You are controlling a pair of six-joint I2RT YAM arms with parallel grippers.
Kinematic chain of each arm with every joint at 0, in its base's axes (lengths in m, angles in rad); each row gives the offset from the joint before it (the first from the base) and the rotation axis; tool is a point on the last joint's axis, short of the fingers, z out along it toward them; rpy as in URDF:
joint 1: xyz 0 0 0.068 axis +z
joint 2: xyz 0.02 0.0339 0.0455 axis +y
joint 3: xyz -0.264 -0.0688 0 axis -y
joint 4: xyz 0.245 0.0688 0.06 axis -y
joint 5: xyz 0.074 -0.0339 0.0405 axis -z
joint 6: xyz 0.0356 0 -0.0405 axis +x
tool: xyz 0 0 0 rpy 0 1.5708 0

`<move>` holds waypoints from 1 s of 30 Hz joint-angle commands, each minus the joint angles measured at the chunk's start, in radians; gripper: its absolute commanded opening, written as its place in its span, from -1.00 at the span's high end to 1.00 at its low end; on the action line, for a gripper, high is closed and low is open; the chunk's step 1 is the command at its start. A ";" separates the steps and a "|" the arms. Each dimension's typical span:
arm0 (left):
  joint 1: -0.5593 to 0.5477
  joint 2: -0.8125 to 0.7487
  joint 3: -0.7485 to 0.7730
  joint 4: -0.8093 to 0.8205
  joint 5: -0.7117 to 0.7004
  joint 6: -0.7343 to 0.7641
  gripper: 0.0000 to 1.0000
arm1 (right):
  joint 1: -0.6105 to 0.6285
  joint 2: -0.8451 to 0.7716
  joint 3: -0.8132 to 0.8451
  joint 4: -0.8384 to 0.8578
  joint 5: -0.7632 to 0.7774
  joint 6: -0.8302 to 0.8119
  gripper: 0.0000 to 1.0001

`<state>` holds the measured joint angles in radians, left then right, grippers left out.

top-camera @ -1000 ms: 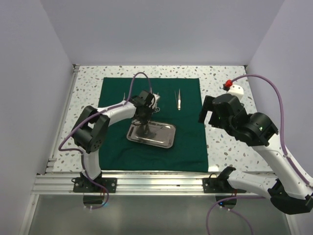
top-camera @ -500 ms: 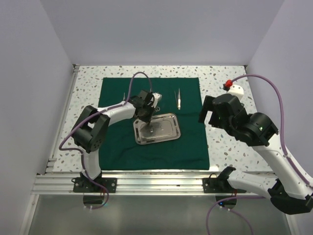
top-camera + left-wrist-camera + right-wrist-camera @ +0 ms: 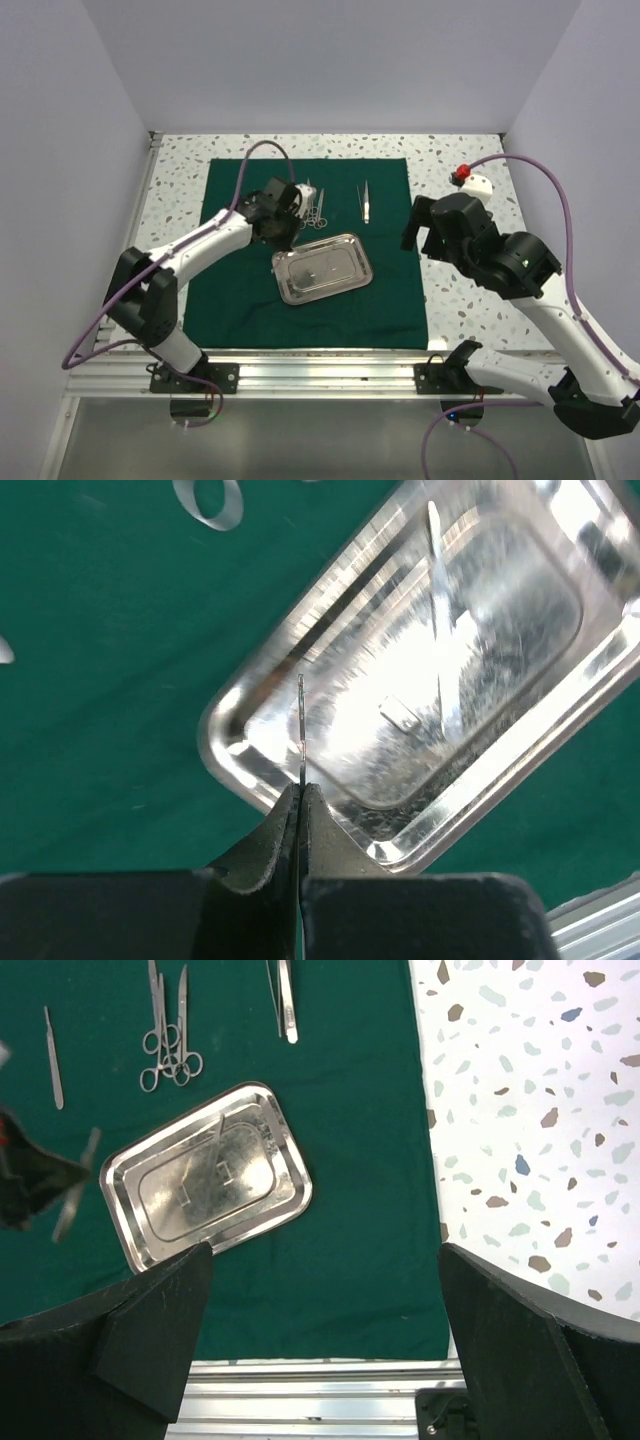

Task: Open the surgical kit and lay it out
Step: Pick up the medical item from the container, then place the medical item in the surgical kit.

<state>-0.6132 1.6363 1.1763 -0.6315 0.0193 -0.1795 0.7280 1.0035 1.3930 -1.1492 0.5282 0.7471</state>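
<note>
The dark green cloth lies spread flat on the table. The steel tray sits on its middle, also in the left wrist view and the right wrist view. My left gripper hovers at the tray's rear left corner, shut on a slim silver instrument seen edge-on, blurred in the right wrist view. Scissors-like forceps, tweezers and a thin tool lie on the cloth behind the tray. My right gripper is open and empty above the cloth's right edge.
A small white part with a red cap sits on my right arm's wrist above the speckled table. The aluminium frame rail runs along the near edge. White walls close the left, rear and right sides.
My left gripper has pulled back from over the tray to its rear left corner with the slim instrument. The tray has turned and settled flat. The right arm barely moved.
</note>
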 commanded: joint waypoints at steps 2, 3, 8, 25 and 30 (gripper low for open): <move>0.111 -0.049 0.132 -0.034 -0.131 -0.032 1.00 | 0.002 0.001 -0.008 0.066 -0.013 -0.017 -0.97; 0.130 -0.032 0.152 -0.036 -0.146 -0.032 1.00 | 0.001 0.004 -0.009 0.068 -0.017 -0.020 -0.97; 0.257 0.141 0.278 -0.007 -0.238 -0.032 1.00 | 0.001 -0.009 -0.003 0.054 -0.020 -0.043 -0.97; 0.325 0.400 0.609 -0.059 -0.286 -0.139 -0.29 | 0.001 -0.160 -0.049 -0.104 0.018 0.008 -0.97; 0.143 0.255 0.449 -0.056 -0.285 -0.141 -0.28 | 0.002 -0.171 -0.098 -0.067 0.006 0.003 -0.97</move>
<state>-0.3328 2.0228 1.6936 -0.6823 -0.2604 -0.2974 0.7280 0.8272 1.3201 -1.2251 0.5140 0.7391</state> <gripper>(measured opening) 0.642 0.985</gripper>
